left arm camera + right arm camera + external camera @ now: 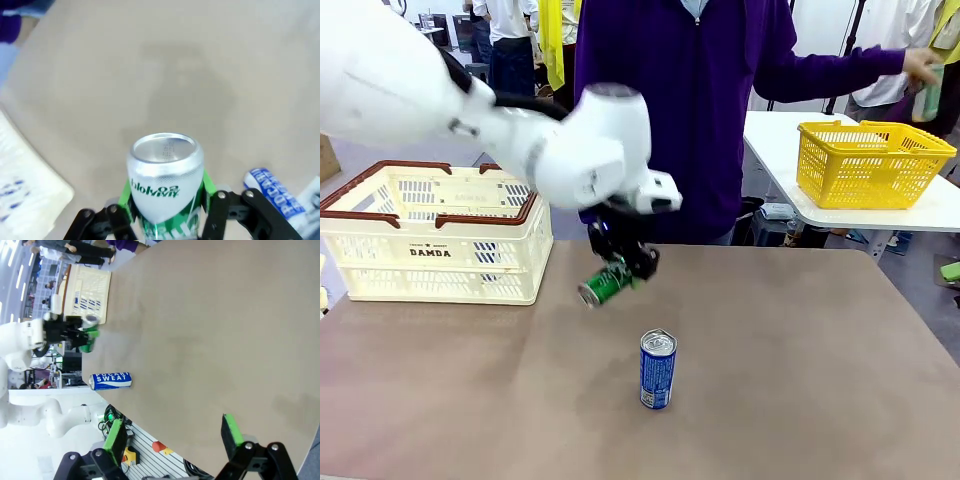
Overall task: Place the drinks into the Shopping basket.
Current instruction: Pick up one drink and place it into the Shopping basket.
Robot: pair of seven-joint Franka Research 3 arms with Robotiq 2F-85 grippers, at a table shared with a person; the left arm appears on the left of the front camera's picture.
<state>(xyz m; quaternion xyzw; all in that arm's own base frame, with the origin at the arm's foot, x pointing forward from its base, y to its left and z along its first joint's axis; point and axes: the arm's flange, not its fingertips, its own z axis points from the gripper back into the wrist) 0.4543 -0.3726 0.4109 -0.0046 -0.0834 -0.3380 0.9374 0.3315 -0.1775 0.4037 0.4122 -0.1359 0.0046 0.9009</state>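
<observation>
My left gripper is shut on the green can, which hangs tilted above the brown table, its silver top pointing down and left. The left wrist view shows that green can clamped between the green pads. The blue can stands upright on the table in front of it, apart from the gripper; it is also the blue can in the right wrist view. The cream Shopping basket marked DAMDA sits at the table's far left. My right gripper is open above bare table with nothing between its fingers.
A person in a purple top stands at the far edge of the table. A yellow mesh basket sits on a white side table at the right. The brown table has free room on the right half.
</observation>
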